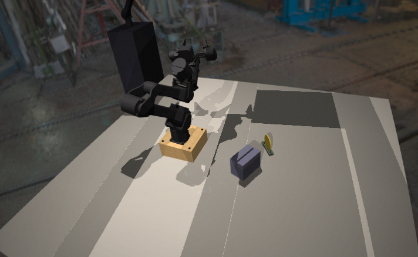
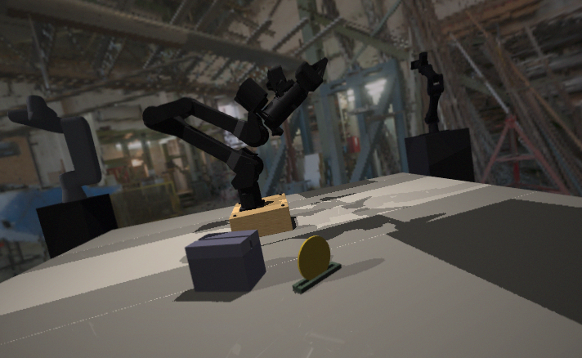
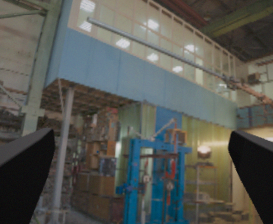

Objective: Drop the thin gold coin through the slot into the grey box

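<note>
The gold coin [image 1: 268,142] [image 2: 314,257] stands on its edge in the dark-green holder [image 1: 270,154] [image 2: 299,288] on the table. The grey box [image 1: 250,163] [image 2: 226,269] stands beside them, closed, with a narrow slot [image 1: 245,154] along its lid. My gripper [image 1: 195,40] [image 3: 144,139] is open and empty, raised high above the wooden base and tilted upward, well away from the coin and the box. In the wrist view its two fingers stand wide apart, with only the hall behind them; neither coin nor box shows there.
The arm is mounted on a wooden block [image 1: 176,154] [image 2: 261,221] on the table [image 1: 300,191] [image 2: 373,311]. A black pedestal [image 1: 137,57] [image 2: 440,153] stands beyond the table's edge, and another dark pedestal [image 2: 77,224] with a grey arm shows at the left of the exterior view.
</note>
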`<state>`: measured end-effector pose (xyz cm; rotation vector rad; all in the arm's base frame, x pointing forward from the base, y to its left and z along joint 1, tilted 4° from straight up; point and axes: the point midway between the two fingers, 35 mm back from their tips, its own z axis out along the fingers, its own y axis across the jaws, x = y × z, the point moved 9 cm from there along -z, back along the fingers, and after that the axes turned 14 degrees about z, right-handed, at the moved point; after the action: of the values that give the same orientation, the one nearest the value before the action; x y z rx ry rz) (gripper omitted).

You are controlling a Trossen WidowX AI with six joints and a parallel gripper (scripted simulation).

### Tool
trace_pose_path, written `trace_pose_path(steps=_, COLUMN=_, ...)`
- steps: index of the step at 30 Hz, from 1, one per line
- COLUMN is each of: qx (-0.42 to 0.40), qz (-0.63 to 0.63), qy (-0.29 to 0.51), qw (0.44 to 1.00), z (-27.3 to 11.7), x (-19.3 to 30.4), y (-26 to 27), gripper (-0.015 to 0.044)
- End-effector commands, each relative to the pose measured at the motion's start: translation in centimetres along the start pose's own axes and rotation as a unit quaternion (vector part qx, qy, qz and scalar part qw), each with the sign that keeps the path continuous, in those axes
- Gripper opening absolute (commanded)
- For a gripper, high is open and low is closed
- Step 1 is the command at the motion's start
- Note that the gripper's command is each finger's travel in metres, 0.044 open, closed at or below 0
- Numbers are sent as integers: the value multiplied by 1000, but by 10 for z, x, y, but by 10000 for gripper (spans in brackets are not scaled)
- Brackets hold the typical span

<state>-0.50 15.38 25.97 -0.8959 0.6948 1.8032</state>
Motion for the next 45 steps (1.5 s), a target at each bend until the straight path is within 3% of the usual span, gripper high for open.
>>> trace_pose_path(steps=1, qx=4, qz=3, qy=4, qw=1000, z=1, x=0, y=-2, gripper=374)
trace_pose_path(steps=9, qx=227, qz=142, qy=133, qw=954, z=38, x=9, y=-82, gripper=164)
trace_pose_path(steps=20, qx=532, qz=287, qy=179, qw=776, z=24, x=4, y=-190, gripper=161)
trace_pose_path(steps=33, qx=788, qz=418, qy=101, qw=440, z=-49, x=-23, y=-270, gripper=161)
trace_pose_path(steps=45, qx=891, qz=445, qy=-25, qw=82, z=-130, x=-66, y=-293, gripper=161)
